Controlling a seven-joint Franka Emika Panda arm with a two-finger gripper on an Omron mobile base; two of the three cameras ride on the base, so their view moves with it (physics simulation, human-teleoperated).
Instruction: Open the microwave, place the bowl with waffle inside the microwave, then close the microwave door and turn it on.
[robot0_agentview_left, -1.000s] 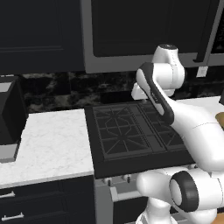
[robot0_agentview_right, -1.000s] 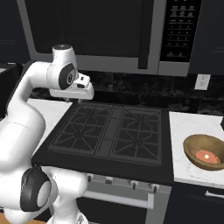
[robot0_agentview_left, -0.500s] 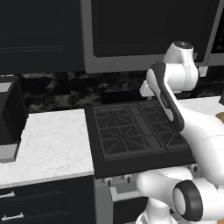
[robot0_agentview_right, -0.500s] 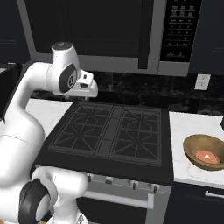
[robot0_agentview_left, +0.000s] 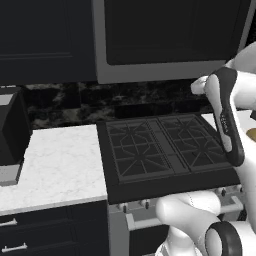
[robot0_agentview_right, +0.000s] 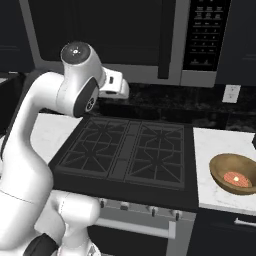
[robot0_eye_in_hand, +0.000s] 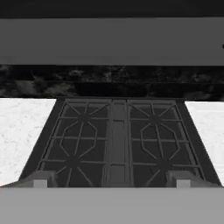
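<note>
**Arm lifts up over the stove, fingers wide apart**

Since a second ago, the white robot arm has swung its top joint higher and back away from the wall, and the two fingers have spread out. Now the gripper (robot0_eye_in_hand: 112, 183) hangs above the front of the black stove top with its grey metal grates (robot0_agentview_right: 127, 152), looking along it toward the back wall. Its two small grey finger tips (robot0_eye_in_hand: 40, 181) stand far apart, one near each side of the stove, and nothing is between them.

Up on the wall above the stove sits the big wide microwave with a grey frame (robot0_agentview_right: 105, 37). Its dark glass microwave door (robot0_agentview_left: 170, 30) is shut. A dark bar handle (robot0_agentview_right: 166, 40) runs up and down at the door's right edge, next to a dark panel of small buttons (robot0_agentview_right: 206, 32).

Off to the right, the small round brown wooden bowl (robot0_agentview_right: 235, 174) rests on the white speckled stone counter (robot0_agentview_right: 212, 170), well apart from the gripper. Something small and red-orange lies inside it.

On the left counter stands a black boxy appliance with a grey base (robot0_agentview_left: 11, 135).
</note>
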